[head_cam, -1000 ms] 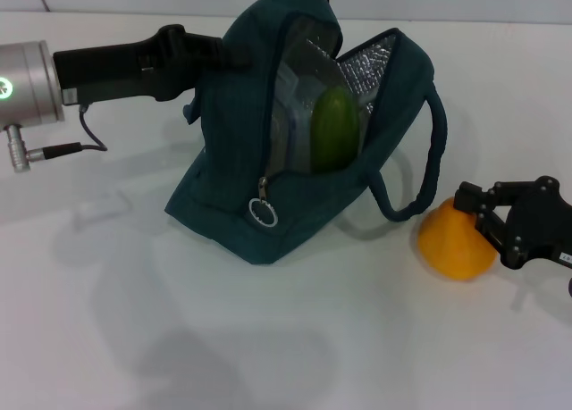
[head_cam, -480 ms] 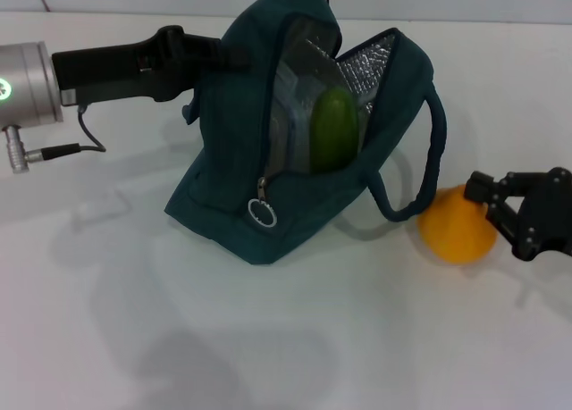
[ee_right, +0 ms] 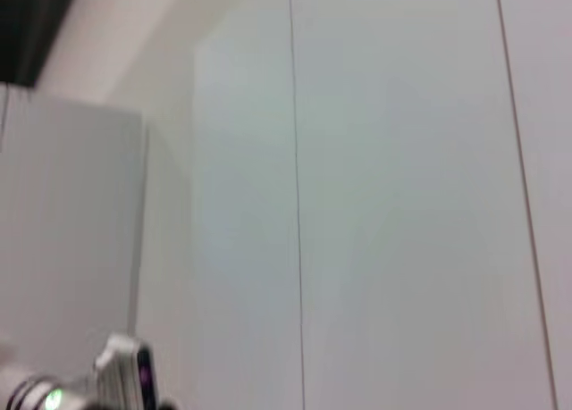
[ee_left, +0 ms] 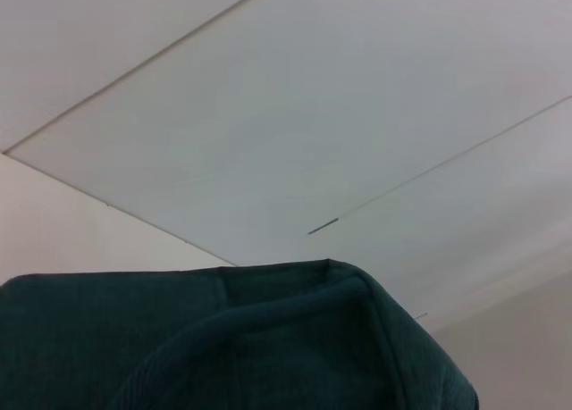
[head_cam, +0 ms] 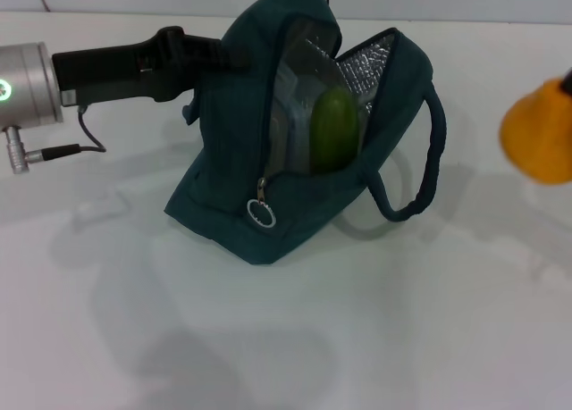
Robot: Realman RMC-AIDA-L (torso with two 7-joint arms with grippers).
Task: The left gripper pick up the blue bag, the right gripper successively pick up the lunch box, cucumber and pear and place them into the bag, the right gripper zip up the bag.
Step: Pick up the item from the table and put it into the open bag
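A: From the head view, where is the blue bag (head_cam: 268, 160)?

B: Upright on the white table (head_cam: 268, 338), its zip undone and the flap hanging open to the robot's right. The left gripper (head_cam: 210, 53) reaches in from the left and meets the top corner of the bag; its jaws are buried in the fabric, so I cannot tell how they stand.

A: And inside?

B: The cucumber (head_cam: 333, 129) stands on end in the opening, with the pale lunch box (head_cam: 293, 115) just left of it. The zip pull (head_cam: 262, 212) hangs low on the front.

A: The pear?

B: The pear (head_cam: 539, 131) is off the table at the right edge, well apart from the bag. The right gripper is hardly in frame, so I cannot tell its jaws.

A: The left wrist view?

B: Only the bag's dark fabric (ee_left: 232, 338) under a pale panelled surface.

A: The right wrist view?

B: Pale panels, and far off a silver arm part with a green light (ee_right: 54, 397).
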